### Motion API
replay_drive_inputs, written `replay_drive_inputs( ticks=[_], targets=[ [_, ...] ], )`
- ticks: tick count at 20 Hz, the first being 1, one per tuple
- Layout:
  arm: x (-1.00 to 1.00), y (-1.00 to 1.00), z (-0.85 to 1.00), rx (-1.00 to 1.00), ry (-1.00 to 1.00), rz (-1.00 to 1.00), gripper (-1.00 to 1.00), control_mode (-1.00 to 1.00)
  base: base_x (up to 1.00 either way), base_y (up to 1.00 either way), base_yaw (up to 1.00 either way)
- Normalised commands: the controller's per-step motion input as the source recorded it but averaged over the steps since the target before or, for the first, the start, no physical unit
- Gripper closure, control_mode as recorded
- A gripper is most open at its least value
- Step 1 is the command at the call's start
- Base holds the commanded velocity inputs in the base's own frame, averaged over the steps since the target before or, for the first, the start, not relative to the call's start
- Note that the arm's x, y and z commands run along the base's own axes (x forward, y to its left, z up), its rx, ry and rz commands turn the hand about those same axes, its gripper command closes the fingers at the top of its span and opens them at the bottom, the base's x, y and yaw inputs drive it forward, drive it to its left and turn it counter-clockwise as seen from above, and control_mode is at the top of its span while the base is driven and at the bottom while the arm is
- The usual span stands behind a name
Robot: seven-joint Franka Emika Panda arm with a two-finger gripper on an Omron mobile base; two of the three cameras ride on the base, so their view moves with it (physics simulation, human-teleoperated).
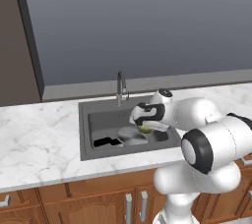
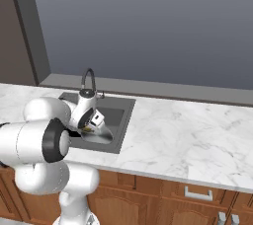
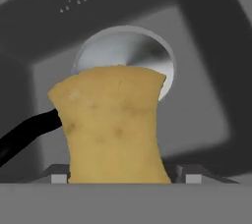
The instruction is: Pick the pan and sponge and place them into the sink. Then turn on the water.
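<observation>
The yellow-ochre sponge [image 3: 115, 125] sits between my fingertips [image 3: 191, 174], and my gripper [image 1: 146, 128] is shut on it. It hangs over the sink [image 1: 86, 120], just above the pan [image 1: 131, 136]. The silver pan lies on the basin floor with its black handle [image 1: 106, 142] pointing left. In the hand view the sponge covers the near part of the pan [image 3: 128, 53], and the handle [image 3: 24, 132] runs off to the lower left. From the right base view the gripper [image 2: 91, 126] holds the sponge [image 2: 89, 129] over the pan [image 2: 100, 135]. No water runs from the faucet [image 1: 120, 88].
White marble counter [image 1: 39, 134] surrounds the sink [image 2: 126, 108]. The gooseneck faucet [image 2: 89, 78] stands at the basin's back edge, close behind my hand. A grey wall rises behind the counter. Wooden cabinet fronts [image 1: 98, 198] run below.
</observation>
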Motion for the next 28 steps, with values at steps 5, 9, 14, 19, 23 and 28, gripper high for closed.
replay_drive_inputs(
  ticks=[5, 9, 14, 19, 23, 28],
  targets=[
    [0.10, 0.00, -0.45, 0.00, 0.04, 0.00, 1.00, -1.00, 0.00, 0.00, 0.00],
    [0.13, 0.00, -0.32, 0.00, 0.00, 0.00, 1.00, -1.00, 0.00, 0.00, 0.00],
    [0.23, 0.04, -0.22, 0.00, 0.00, 0.00, 1.00, -1.00, 0.00, 0.00, 0.00],
    [0.02, 0.00, -0.23, 0.00, 0.00, 0.00, 1.00, -1.00, 0.00, 0.00, 0.00],
    [0.02, 0.00, -0.19, 0.00, 0.00, 0.00, 1.00, -1.00, 0.00, 0.00, 0.00],
    [0.15, 0.00, -0.10, 0.00, 0.00, 0.00, 1.00, -1.00, 0.00, 0.00, 0.00]
  ],
)
